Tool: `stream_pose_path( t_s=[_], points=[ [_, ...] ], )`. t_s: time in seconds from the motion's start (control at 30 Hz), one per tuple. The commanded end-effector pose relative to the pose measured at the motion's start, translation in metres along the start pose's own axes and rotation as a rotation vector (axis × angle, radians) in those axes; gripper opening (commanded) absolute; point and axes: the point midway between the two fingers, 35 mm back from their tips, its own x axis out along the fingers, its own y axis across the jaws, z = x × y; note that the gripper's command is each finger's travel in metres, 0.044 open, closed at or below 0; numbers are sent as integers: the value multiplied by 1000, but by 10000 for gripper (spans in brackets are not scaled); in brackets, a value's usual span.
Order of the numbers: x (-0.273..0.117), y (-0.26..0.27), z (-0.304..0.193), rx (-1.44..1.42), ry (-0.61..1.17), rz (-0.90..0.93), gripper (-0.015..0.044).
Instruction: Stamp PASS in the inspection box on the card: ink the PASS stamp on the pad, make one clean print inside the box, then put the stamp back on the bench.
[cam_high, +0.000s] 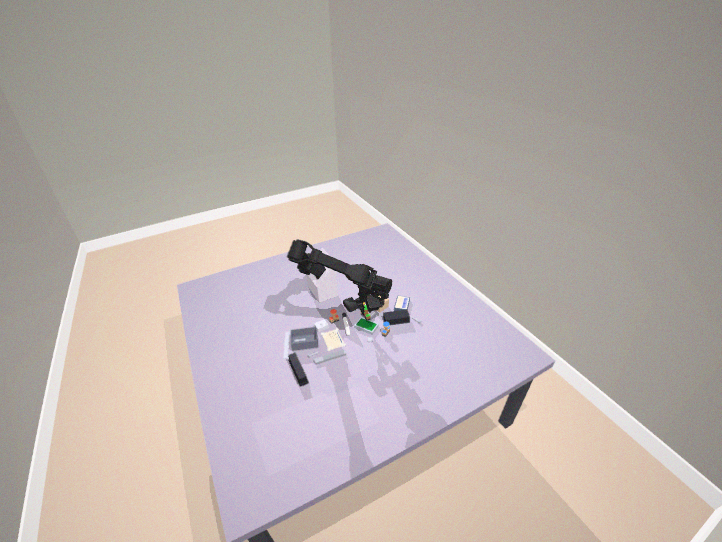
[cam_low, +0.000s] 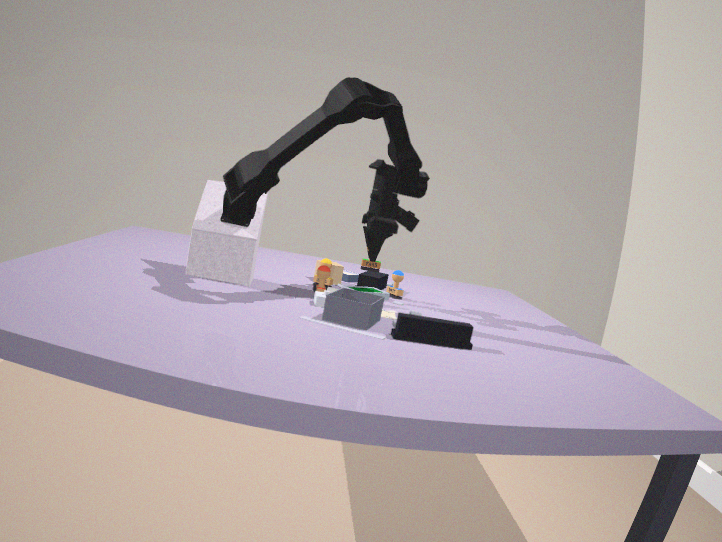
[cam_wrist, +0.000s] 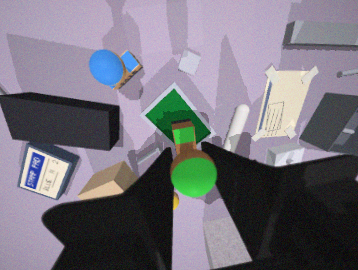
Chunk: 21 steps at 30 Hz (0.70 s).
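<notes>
My gripper (cam_wrist: 186, 149) (cam_low: 373, 259) is shut on the PASS stamp (cam_wrist: 194, 176) (cam_low: 370, 264) (cam_high: 366, 312), which has a green knob and a wooden body. The stamp hangs in the air above the near part of the green ink pad (cam_wrist: 173, 104) (cam_high: 366, 324) (cam_low: 366, 289), with a gap seen in the exterior view. Its printing face is hidden. The cream card (cam_wrist: 294, 92) (cam_high: 333, 339) is taped to the table, right of the pad in the wrist view. It shows a blue strip and a lined rectangle; no PASS print can be made out on it.
A blue-knobbed stamp (cam_wrist: 105, 67) (cam_low: 397, 275) and a black block (cam_wrist: 60, 120) (cam_high: 396, 316) stand left of the pad in the wrist view. A white pen (cam_wrist: 237, 126) lies between pad and card. A grey bin (cam_high: 303, 337) (cam_low: 352, 307) and a red-knobbed stamp (cam_high: 333, 315) (cam_low: 323, 273) are nearby.
</notes>
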Motion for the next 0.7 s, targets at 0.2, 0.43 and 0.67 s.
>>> stream_pose_path(
  t_s=[0.2, 0.43, 0.67],
  points=[
    [6, 0, 0, -6, -3, -2, 0],
    [11, 0, 0, -6, -3, -3, 0],
    [16, 0, 1, -6, -3, -3, 0]
  ],
)
